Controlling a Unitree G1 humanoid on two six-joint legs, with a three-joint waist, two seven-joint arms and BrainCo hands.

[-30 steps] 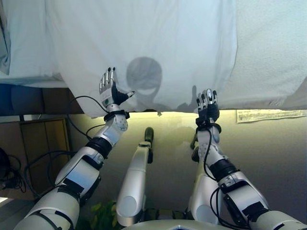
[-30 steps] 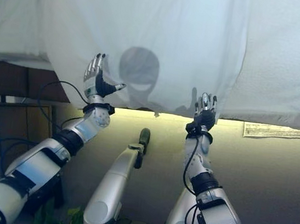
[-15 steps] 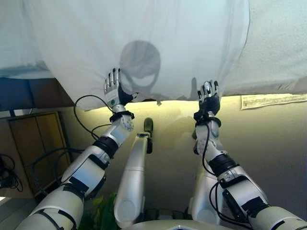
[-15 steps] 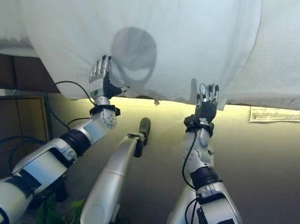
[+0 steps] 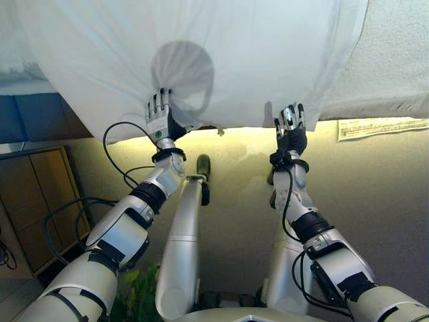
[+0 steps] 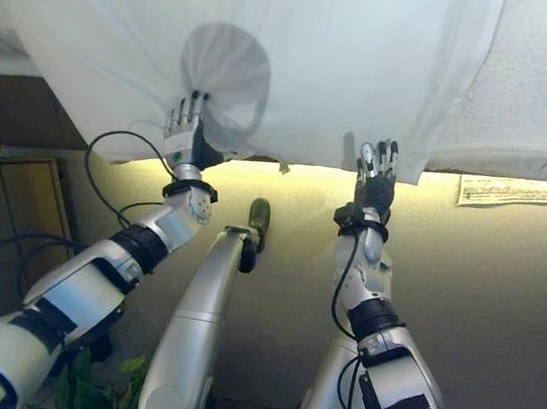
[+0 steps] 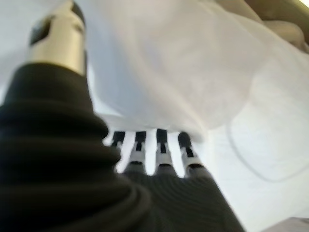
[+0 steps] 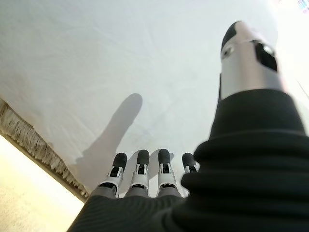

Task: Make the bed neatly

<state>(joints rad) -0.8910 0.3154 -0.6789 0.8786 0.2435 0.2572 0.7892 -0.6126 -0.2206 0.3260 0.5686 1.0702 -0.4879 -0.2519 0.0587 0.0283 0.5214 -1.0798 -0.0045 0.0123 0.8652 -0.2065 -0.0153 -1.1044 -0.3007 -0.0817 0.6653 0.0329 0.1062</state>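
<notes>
**Q:** What does this figure show, and where is the bedding?

**A:** I stand at the side of the bed, looking down at it. A thin white sheet lies spread over the bed and hangs over its near edge, covering most of the width in view. To my right, the bare textured mattress top shows uncovered, so I judge that the sheet is not yet squared to the bed.

**Q:** How is each robot hand set, and why?

**A:** My left robot hand is raised to the hanging edge of the sheet with its fingers straight and spread, not curled round any cloth. The left wrist view shows the sheet bulging loosely just past the fingertips, so the hand appears to be at the cloth rather than gripping it. My right robot hand is likewise open, fingers straight, at the sheet's lower border near its right corner; the right wrist view shows a frayed hem close beside the fingertips. I judge that both hands are placed flat like this to push or smooth the overhang, since open fingers spread the pressure and do not bunch the cloth.

**Q:** What could go wrong?

**A:** The sheet looks light and slack; a one-sided push would probably skew it and wrinkle it further.
</notes>
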